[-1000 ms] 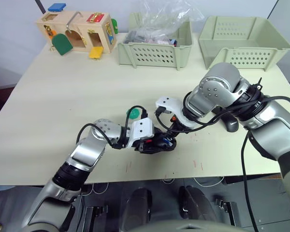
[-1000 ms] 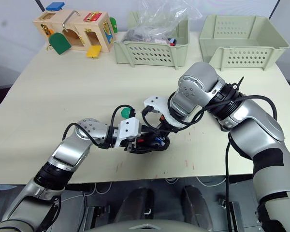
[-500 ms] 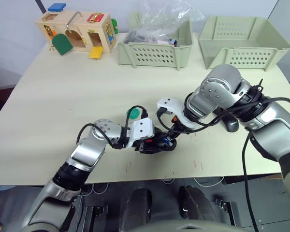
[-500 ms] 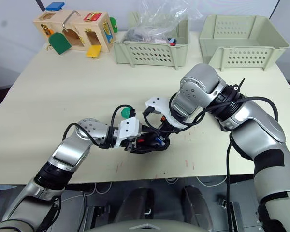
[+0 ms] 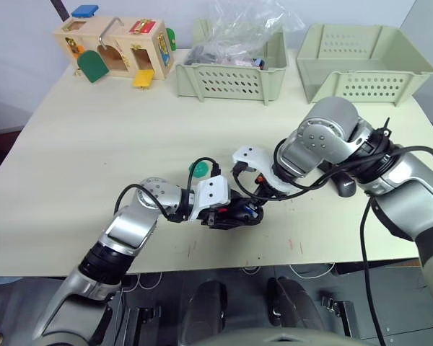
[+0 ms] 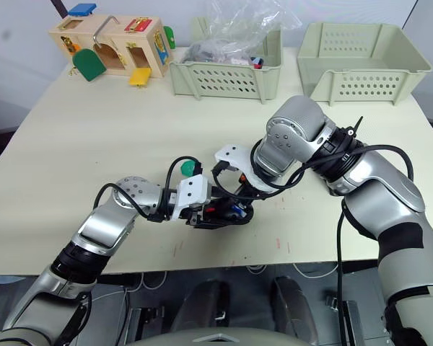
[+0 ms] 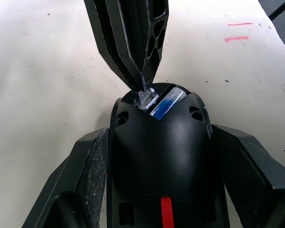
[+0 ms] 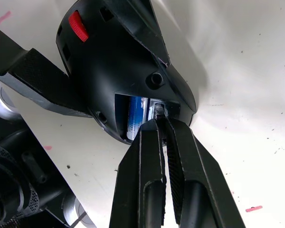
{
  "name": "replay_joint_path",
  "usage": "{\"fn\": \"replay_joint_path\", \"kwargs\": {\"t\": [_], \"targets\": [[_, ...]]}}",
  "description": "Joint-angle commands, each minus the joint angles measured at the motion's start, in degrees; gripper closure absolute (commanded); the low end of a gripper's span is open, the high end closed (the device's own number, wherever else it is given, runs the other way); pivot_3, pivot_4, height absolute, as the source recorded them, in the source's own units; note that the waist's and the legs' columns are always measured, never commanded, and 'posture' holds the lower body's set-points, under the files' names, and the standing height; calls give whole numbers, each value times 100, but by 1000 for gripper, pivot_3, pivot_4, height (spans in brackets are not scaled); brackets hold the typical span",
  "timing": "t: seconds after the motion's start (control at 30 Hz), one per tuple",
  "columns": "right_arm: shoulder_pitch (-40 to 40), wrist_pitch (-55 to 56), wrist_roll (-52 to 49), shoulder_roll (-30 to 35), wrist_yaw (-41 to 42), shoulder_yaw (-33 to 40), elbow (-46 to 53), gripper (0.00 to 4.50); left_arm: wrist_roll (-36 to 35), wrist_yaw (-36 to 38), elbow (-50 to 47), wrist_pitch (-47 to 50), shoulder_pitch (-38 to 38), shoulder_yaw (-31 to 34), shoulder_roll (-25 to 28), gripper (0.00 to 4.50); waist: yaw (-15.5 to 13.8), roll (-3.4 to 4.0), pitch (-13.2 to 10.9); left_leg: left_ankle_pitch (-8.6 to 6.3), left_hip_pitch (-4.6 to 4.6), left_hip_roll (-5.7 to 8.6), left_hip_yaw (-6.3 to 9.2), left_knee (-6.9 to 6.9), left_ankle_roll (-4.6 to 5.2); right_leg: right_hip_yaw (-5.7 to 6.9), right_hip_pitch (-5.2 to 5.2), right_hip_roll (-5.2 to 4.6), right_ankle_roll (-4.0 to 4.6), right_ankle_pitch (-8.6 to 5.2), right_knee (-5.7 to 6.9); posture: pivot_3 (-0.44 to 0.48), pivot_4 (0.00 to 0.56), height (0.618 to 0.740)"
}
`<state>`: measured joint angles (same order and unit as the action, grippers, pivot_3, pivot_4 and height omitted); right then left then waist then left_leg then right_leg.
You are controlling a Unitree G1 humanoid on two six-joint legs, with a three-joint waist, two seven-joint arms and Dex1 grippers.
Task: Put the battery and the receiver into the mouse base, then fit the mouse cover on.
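Observation:
The black mouse base (image 7: 161, 156) lies near the table's front edge, with my left gripper (image 5: 229, 215) shut on its two sides. The blue battery (image 7: 167, 102) sits inside the base's open end. My right gripper (image 8: 162, 124) comes in from the right, and its fingers are shut on the small metallic receiver (image 7: 145, 98). The receiver is at the mouth of the slot beside the battery (image 8: 134, 116). The mouse cover (image 5: 345, 186) rests on the table to the right, partly hidden behind my right arm.
A flat green disc (image 5: 198, 170) lies just behind my left wrist. At the back stand a wooden toy box (image 5: 115, 47), a basket (image 5: 231, 76) holding a plastic bag, and a second basket (image 5: 364, 65). Red marks dot the table's front right.
Almost nothing has changed. My right arm's elbow has shifted slightly, while both grippers stay at the mouse base.

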<state>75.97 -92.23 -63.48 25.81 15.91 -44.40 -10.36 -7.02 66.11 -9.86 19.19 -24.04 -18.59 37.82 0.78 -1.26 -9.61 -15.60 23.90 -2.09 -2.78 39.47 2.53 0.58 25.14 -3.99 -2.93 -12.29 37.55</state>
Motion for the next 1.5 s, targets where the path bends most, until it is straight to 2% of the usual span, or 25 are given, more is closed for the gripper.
{"fn": "replay_joint_path", "kwargs": {"t": [0.03,0.4,0.63,1.3,1.4,1.47,1.5], "targets": [[193,-27,-183,-91,-29,-148,-80,4500,-47,-56,-196,-6,25,15,-41,1643,0,0,0,0,0,0,0,0,0,0,0,0,0,0,2,0,150,740],[464,-27,-754,-172,-272,-385,-555,4500,-49,-83,-211,6,44,15,-62,1643,-2,0,0,0,0,-1,0,0,0,0,-1,-1,0,0,-1,0,150,740],[404,-27,-717,-382,-577,-263,-825,4500,-53,-100,-220,24,56,17,-67,1643,2,0,0,0,-1,-1,0,0,0,0,-2,0,0,0,-1,0,150,740],[107,-27,-1026,-182,-854,-179,-411,4500,-50,-120,-220,11,107,29,-49,1643,3,0,1,0,-4,-2,0,-1,0,-1,-2,-1,0,0,0,0,150,740],[146,-27,-955,-160,-865,-48,-389,3477,-53,-111,-205,12,99,30,-47,1643,2,0,1,0,-4,-2,1,-1,0,-1,-2,-1,0,0,0,0,150,740],[213,-27,-948,-92,-844,42,-386,2541,-58,-102,-203,14,100,31,-42,1643,0,0,1,0,-4,-2,0,-1,0,-1,-2,-1,0,0,1,0,150,740],[248,-27,-976,-25,-821,69,-356,2541,-64,-98,-202,18,98,33,-43,1643,-3,0,1,0,-3,-2,1,-1,0,-1,-2,-1,0,0,1,0,150,740]]}}
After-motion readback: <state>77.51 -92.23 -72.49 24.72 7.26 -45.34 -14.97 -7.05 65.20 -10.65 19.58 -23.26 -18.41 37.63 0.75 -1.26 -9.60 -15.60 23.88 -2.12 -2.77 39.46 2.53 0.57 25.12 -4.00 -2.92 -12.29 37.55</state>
